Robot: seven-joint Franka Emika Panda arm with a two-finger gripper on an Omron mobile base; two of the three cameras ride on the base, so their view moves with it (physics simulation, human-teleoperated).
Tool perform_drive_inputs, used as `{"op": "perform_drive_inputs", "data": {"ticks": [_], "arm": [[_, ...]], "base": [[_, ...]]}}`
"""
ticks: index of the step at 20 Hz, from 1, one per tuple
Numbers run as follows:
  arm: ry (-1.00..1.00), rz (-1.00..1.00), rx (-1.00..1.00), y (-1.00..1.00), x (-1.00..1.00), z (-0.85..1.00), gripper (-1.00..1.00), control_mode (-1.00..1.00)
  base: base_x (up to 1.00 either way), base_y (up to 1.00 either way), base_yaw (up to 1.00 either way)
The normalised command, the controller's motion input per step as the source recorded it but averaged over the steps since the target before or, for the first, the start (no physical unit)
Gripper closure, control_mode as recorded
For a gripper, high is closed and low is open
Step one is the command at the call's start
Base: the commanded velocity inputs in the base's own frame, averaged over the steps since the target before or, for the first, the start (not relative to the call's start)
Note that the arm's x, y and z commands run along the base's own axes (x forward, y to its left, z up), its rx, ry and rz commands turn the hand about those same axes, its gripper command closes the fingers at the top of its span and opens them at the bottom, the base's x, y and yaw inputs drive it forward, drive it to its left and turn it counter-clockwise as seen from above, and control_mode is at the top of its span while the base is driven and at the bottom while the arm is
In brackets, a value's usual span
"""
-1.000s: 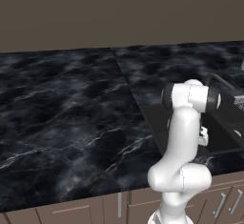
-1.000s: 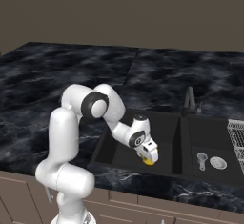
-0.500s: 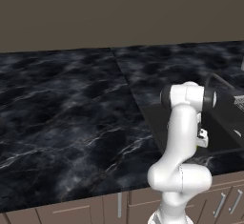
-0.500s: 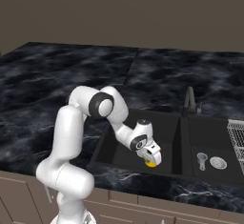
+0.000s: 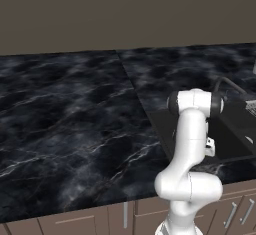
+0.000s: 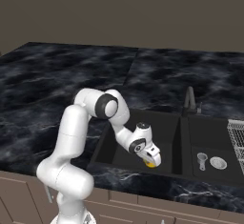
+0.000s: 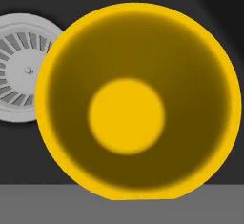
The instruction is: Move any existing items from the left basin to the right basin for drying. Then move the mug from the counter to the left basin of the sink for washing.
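Left basin (image 6: 164, 127): silver drain (image 7: 21, 68) beside mug (image 7: 128, 104).

We are looking at a kitchen, rendered rather than real: a broad glossy black marble tabletop (image 6: 62, 82) with thin white veins runs along a plain wall. Set into it is a matte black double sink (image 6: 180, 137) with a dark tap (image 6: 189, 101) behind it and silver drains, and brown cabinet fronts (image 5: 80, 224) with handles sit below.
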Motion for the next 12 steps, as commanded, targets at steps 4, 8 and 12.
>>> {"op": "perform_drive_inputs", "data": {"ticks": [4, 8, 12], "arm": [[-0.01, 0.08, 0.0, -0.09, 0.17, -0.2, 1.0, -1.0], [-0.02, 0.07, 0.0, -0.03, 0.13, -0.08, 1.0, -1.0], [0.0, 0.07, 0.0, -0.02, 0.06, -0.02, -1.0, -1.0]], "base": [[0.0, 0.0, 0.0], [0.0, 0.0, 0.0], [0.0, 0.0, 0.0]]}}
